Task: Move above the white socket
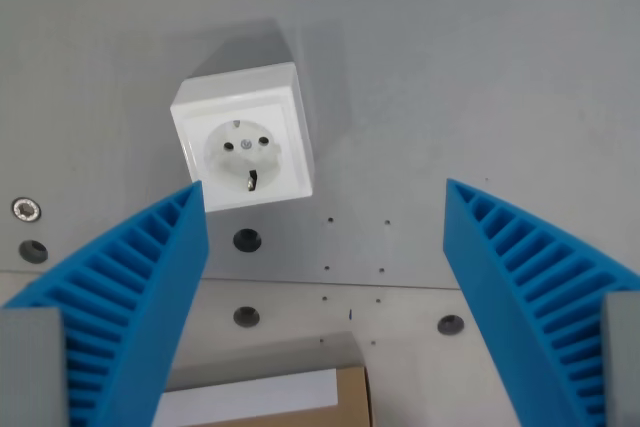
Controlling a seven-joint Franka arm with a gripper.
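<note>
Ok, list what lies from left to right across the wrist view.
Screw → left blue finger → white socket → cardboard piece → right blue finger. The pincer is open.

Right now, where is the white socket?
The white socket sits on the grey table in the upper left of the wrist view, just above the tip of the blue finger on that view's left, not centred between the fingers.

A lab or workshop bench: grey metal plate [480,67] with drilled bolt holes [247,240].
</note>
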